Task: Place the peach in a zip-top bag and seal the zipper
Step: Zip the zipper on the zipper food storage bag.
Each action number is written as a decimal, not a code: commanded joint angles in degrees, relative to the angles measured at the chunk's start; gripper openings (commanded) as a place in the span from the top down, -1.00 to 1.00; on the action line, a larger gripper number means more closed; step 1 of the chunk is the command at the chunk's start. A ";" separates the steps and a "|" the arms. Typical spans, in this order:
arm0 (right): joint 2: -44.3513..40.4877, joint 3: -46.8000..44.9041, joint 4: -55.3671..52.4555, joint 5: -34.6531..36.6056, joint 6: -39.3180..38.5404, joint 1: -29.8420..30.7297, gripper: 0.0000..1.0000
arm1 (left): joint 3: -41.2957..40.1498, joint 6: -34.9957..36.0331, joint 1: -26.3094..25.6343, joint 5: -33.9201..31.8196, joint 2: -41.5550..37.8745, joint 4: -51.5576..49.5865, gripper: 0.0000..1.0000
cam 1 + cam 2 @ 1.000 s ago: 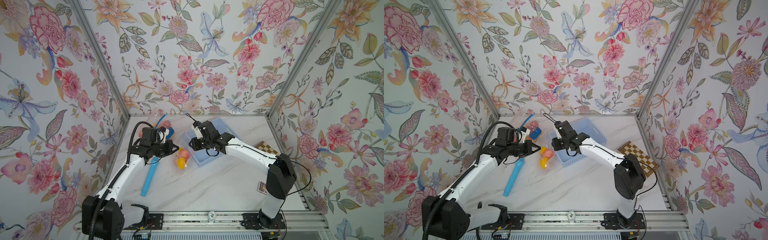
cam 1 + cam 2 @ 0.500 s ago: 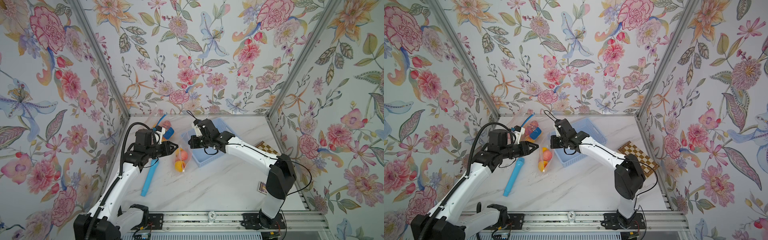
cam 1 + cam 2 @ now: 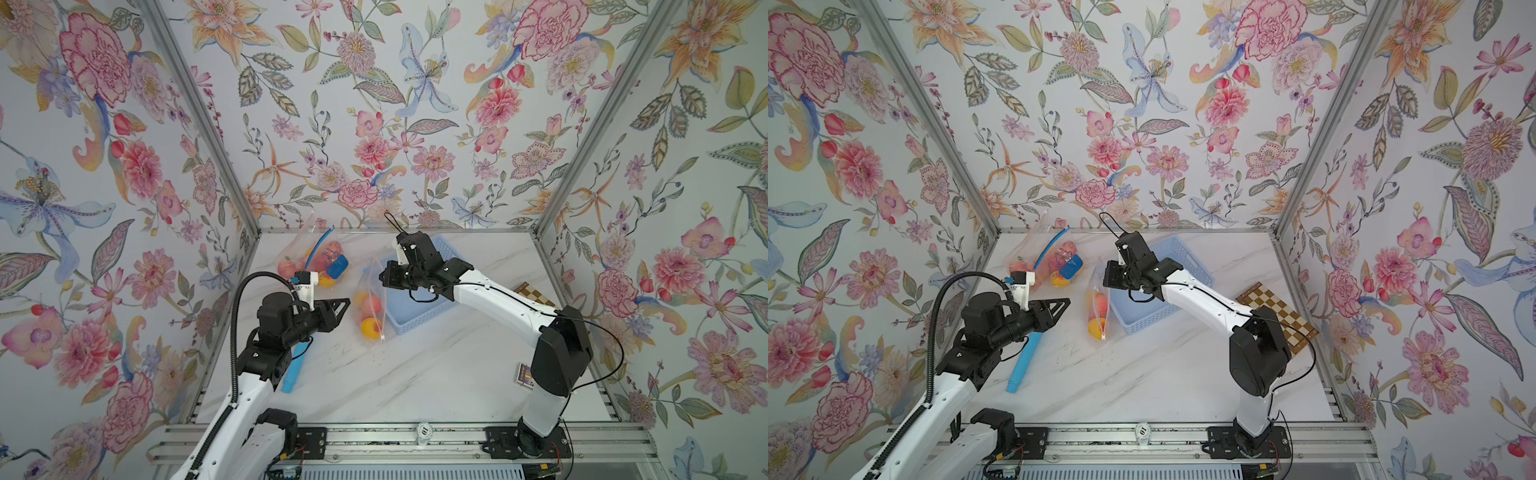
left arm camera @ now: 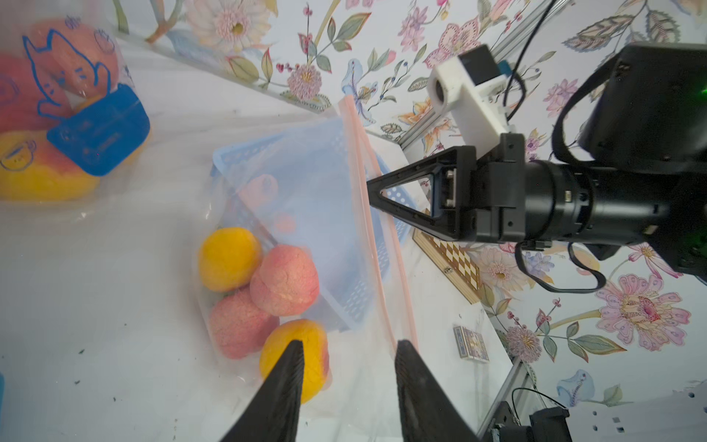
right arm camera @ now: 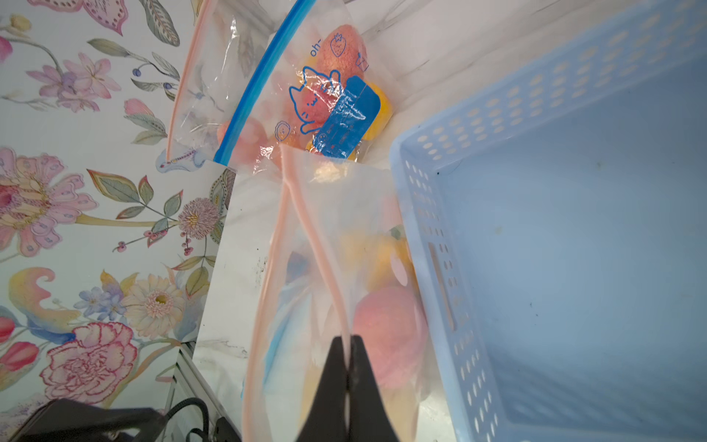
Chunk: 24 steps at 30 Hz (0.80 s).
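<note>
Blue basket (image 3: pixel 424 316), checkerboard (image 3: pixel 1273 301), card box (image 3: pixel 524 375) and blue tube (image 3: pixel 1022 365) lie on the tabletop (image 3: pixel 415 374).

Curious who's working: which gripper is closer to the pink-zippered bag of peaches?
Right. The right gripper pinches the bag at its zipper; the left gripper hangs open beside it.

"oh-" on the cat-print bag (image 5: pixel 325 95); "10" (tilted) on a round tag (image 3: pixel 424 429)

Floral-papered walls (image 3: pixel 374 124) meet at aluminium corner posts (image 3: pixel 204 124) around a white marble-patterned tabletop (image 3: pixel 415 374), evenly lit.
</note>
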 commanded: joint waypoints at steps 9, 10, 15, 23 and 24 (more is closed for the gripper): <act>-1.28 -4.21 7.22 -0.51 7.49 -4.14 1.00 | -11.43 5.09 -6.55 -5.59 -1.65 25.28 -0.02; -1.22 -4.28 7.58 -0.46 7.81 -4.31 1.00 | -12.17 6.53 -8.01 -7.04 -1.77 26.04 -0.01; -0.34 -4.02 8.87 -0.77 9.08 -4.44 1.00 | -16.01 15.22 -15.45 -16.68 -2.68 28.75 0.01; 1.41 -2.77 9.72 -1.37 10.16 -4.51 1.00 | -21.45 28.92 -28.64 -35.41 -0.45 32.52 -0.03; 1.59 -2.67 9.83 -1.42 10.29 -4.51 1.00 | -21.77 29.93 -30.10 -36.84 0.41 33.22 -0.03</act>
